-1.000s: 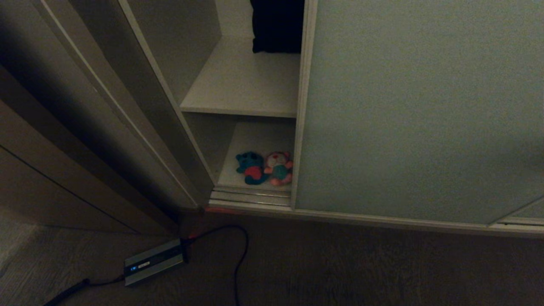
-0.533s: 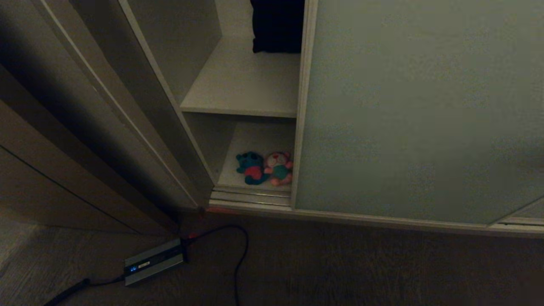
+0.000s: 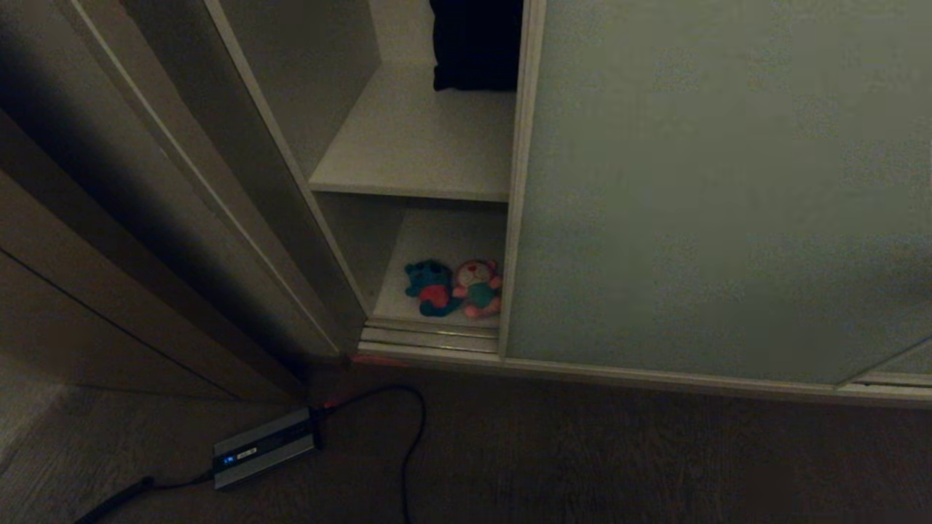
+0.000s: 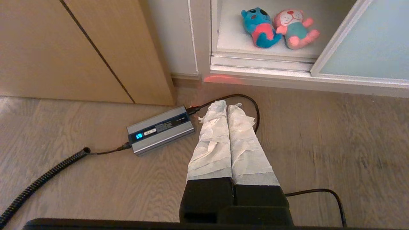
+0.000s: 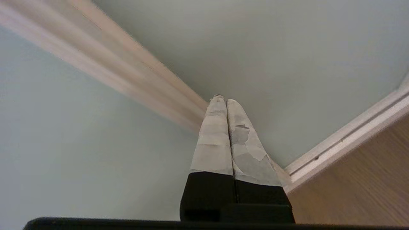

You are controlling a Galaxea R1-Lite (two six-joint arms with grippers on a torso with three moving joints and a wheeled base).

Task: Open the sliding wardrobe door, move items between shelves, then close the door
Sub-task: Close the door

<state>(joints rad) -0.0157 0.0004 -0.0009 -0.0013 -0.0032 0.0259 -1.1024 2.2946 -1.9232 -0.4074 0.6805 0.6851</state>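
Door [image 3: 713, 182] partly slid open; we judge step one done. Toys: teal bear [image 3: 431, 287], pink one [image 3: 478, 288], just left of its edge on the lower shelf [image 3: 444, 236], unmoved. Both claws, left [image 4: 227, 107] and right [image 5: 222, 99], pressed together, empty.

Two plush toys are counted, one teal bear [image 3: 431, 287] and one pink toy [image 3: 478, 288]. Two shelves [image 3: 415, 145] are seen, one dark folded cloth [image 3: 475, 44], one power brick [image 3: 263, 447], and two claws.
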